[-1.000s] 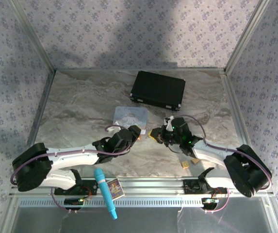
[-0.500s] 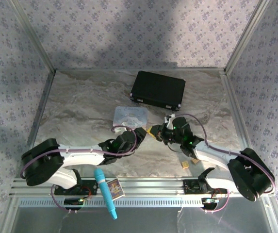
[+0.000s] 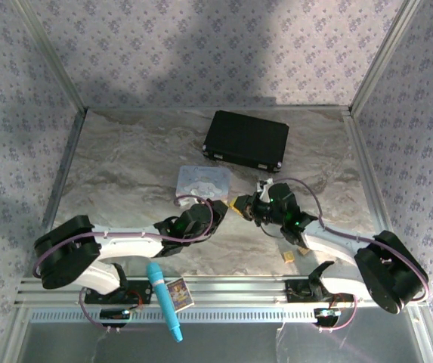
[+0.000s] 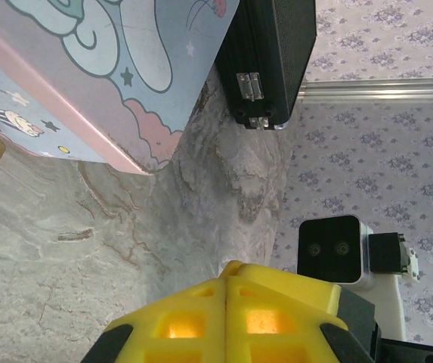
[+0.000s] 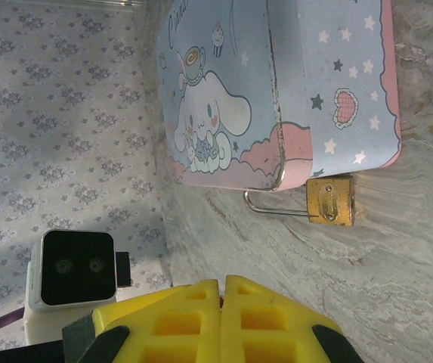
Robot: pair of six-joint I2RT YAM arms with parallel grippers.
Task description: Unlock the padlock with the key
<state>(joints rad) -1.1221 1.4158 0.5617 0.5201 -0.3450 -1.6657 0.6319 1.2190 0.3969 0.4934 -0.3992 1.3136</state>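
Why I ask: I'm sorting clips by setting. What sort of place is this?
Probably a lab robot test cell, not a home: a marble-look tabletop boxed in by floral-print panels on aluminium framing, with a mounting rail along its near edge.

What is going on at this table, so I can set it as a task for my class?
Two robot arms are working at a small brass padlock that lies on the marble table beside a pastel cartoon tin, with its silver shackle reaching to the tin's edge. The left gripper and the right gripper are both shut and poised close to the tin and lock. Whether either pinches the key cannot be told.
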